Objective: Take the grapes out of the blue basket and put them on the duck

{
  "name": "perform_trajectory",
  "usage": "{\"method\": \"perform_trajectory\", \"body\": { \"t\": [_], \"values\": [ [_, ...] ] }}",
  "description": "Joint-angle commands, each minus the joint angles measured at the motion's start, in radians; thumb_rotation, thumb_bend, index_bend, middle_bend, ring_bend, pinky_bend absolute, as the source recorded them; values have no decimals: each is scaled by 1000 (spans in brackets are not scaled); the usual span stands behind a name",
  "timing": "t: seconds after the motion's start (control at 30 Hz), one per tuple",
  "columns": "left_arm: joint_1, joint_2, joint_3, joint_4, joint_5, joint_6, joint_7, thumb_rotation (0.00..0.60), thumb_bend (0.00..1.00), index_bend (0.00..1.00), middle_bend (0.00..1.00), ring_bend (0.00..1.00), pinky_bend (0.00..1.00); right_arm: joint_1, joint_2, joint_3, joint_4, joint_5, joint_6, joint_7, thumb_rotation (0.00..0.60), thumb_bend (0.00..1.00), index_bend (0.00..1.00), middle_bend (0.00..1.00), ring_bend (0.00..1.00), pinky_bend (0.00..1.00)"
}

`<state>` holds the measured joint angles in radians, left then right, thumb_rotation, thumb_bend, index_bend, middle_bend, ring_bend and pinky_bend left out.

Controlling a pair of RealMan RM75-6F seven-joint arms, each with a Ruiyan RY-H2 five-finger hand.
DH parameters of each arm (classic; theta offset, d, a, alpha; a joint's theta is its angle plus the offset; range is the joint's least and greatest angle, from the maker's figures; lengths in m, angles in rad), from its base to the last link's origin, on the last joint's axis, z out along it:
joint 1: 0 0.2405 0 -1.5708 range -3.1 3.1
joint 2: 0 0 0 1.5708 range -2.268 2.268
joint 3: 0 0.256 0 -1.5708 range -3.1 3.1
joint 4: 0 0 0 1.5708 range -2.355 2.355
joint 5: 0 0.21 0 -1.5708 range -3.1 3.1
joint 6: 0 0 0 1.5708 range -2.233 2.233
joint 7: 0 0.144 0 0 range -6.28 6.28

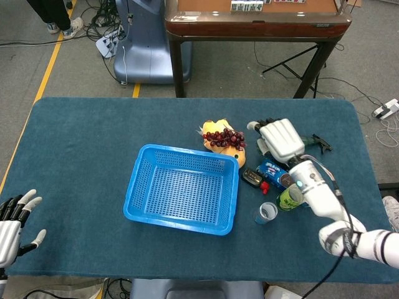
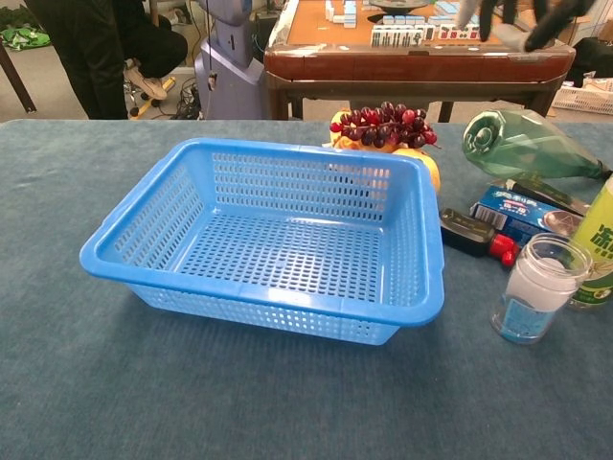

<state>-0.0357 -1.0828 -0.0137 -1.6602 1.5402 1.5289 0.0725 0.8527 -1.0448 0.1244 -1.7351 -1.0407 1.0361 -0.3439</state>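
Observation:
The dark red grapes (image 1: 223, 137) lie on top of the yellow duck (image 1: 219, 146), just behind the blue basket (image 1: 184, 188). In the chest view the grapes (image 2: 381, 124) rest on the duck (image 2: 428, 165) behind the basket's far rim (image 2: 306, 153), and the basket holds nothing. My right hand (image 1: 280, 138) hovers to the right of the duck, over the green bottle, fingers spread and holding nothing. Only its blurred fingertips (image 2: 538, 17) show at the chest view's top edge. My left hand (image 1: 12, 219) is open at the table's front left edge.
Right of the basket lie a green bottle (image 2: 522, 146), a blue box (image 2: 517, 217), a black and red object (image 2: 471, 234), a small clear jar (image 2: 533, 288) and a green bottle (image 2: 598, 247). A wooden table (image 1: 255, 25) stands behind.

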Motion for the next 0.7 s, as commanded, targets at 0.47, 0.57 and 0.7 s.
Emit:
{"method": "perform_trajectory", "body": {
  "t": [0.47,0.57,0.7],
  "values": [
    [-24,10,-14,-18,-1,-17,22,600,307,209,94,75,54,-536,102,-207,20,-362,524,269,600,518,327,413,408,491],
    [-30,13,-17,-29,3,-20,32,600,307,209,94,75,54,-616,92,-227,39,-388,596,286,600,517,328,413,408,501],
    [-37,15,-17,-42,9,-25,42,600,307,209,94,75,54,-692,73,-244,64,-418,650,312,600,517,334,415,409,501]
  ]
}}
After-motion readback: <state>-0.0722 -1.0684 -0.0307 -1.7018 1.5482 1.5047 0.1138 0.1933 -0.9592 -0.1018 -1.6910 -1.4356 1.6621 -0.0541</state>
